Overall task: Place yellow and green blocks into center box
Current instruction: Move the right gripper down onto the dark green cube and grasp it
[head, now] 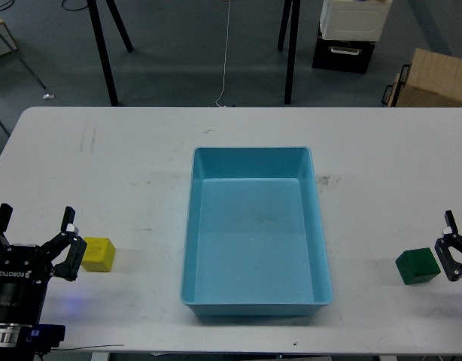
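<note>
My left gripper (35, 226) is spread wide, yellow block (98, 254) on the table (126, 165) just beside its right finger. Green block (418, 266) sits near my right gripper (451, 244) (mostly cut off, can't tell its state). Blue tray (253, 155) between them holds nothing.

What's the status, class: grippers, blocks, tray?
Left gripper open beside yellow block. Right gripper open beside green block. Blue tray holds nothing. Path clear.
</note>
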Robot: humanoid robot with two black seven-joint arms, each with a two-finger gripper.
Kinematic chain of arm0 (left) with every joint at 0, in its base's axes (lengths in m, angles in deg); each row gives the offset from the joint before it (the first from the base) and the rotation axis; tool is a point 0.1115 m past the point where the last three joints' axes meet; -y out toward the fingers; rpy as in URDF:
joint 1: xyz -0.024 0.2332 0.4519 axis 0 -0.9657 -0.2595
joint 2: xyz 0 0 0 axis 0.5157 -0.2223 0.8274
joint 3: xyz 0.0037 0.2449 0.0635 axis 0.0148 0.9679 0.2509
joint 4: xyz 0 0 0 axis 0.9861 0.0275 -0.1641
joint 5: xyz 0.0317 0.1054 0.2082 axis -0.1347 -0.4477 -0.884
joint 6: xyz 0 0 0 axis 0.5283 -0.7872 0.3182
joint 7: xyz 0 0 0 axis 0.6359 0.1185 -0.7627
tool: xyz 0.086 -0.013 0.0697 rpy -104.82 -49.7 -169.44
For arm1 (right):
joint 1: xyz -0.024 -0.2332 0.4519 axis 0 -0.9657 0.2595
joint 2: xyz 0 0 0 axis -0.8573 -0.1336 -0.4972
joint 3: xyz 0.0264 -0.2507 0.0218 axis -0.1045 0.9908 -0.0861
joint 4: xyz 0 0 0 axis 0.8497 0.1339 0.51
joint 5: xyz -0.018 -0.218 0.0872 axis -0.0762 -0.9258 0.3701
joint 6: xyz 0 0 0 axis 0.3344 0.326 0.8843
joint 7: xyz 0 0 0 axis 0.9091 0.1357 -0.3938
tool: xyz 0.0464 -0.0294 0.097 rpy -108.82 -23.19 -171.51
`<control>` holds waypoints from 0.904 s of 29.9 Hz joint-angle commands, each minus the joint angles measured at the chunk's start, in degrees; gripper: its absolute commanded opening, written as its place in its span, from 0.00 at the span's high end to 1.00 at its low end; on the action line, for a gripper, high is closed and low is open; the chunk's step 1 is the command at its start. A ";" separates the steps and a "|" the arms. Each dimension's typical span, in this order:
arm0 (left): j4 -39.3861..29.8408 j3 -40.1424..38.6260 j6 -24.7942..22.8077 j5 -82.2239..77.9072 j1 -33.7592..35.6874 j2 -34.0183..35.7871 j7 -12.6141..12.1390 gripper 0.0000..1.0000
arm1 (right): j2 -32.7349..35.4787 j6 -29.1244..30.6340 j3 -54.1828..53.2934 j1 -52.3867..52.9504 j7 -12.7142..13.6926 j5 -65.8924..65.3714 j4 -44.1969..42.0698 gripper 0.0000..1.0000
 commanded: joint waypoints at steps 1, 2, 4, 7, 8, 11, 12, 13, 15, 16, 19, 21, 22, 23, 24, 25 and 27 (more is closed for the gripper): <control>0.02 0.06 0.00 -0.09 0.01 -0.07 0.27 0.00 | -0.25 -0.48 -0.70 0.56 0.00 -0.02 -0.15 0.00; 0.02 0.06 0.00 -0.09 0.01 -0.07 0.27 0.00 | -0.34 -0.92 -0.70 0.73 0.00 -0.11 -0.24 0.00; 0.02 -0.02 0.00 -0.09 0.10 -0.07 0.36 0.00 | -0.25 -2.85 -0.70 0.74 0.43 -0.20 -0.77 0.00; 0.37 -0.02 0.00 -0.09 1.32 -0.16 0.36 0.00 | 1.15 -5.93 -2.01 0.30 0.96 -1.68 -2.35 0.00; 0.46 -0.02 0.00 -0.09 1.50 -0.16 0.36 0.00 | 2.81 -6.63 -2.54 0.12 1.58 -2.74 -2.70 0.00; 0.55 0.06 0.00 -0.09 1.68 -0.25 0.27 0.00 | 9.92 -8.65 -3.78 0.64 2.72 -5.90 -2.70 0.00; 0.55 0.06 0.00 -0.09 1.68 -0.34 0.10 0.00 | 12.38 -9.27 -4.13 1.00 2.90 -6.35 -2.79 0.00; 0.46 0.06 0.00 -0.09 1.68 -0.34 0.09 0.00 | 15.10 -9.80 -4.13 1.96 3.07 -6.79 -2.97 0.00; 0.55 0.41 0.00 -0.09 1.68 -0.34 0.09 0.00 | 21.95 -11.12 -2.91 5.55 3.95 -8.01 -4.45 0.00; 0.55 0.76 0.00 -0.09 1.76 -0.34 0.09 0.00 | 25.99 -11.47 -1.33 7.22 4.82 -9.24 -5.85 0.00; 0.55 1.38 0.00 -0.09 1.77 -0.25 0.09 0.00 | 35.49 -12.52 6.47 14.33 6.76 -13.28 -8.50 0.00; 0.46 1.64 0.00 -0.09 1.77 -0.25 0.09 0.00 | 40.95 -14.01 12.63 21.27 7.82 -15.66 -8.85 0.00; 0.55 2.08 0.00 -0.09 1.77 -0.25 0.09 0.00 | 43.23 -14.89 16.57 25.22 8.60 -16.89 -9.47 0.00; 0.46 2.35 0.00 -0.09 1.68 -0.25 0.09 0.00 | 45.00 -15.42 20.61 29.09 9.48 -18.20 -10.34 0.00; 0.46 2.52 0.00 -0.09 1.68 -0.25 0.09 0.00 | 46.32 -15.60 24.13 32.78 10.27 -19.35 -11.05 0.00; 0.46 2.79 0.00 -0.18 1.59 -0.25 0.09 0.00 | 47.29 -15.69 28.26 36.99 11.15 -21.01 -11.58 0.00; 0.46 3.40 0.00 -0.09 1.59 -0.25 0.18 0.00 | 48.61 -15.69 36.00 44.38 12.74 -24.70 -12.63 0.00</control>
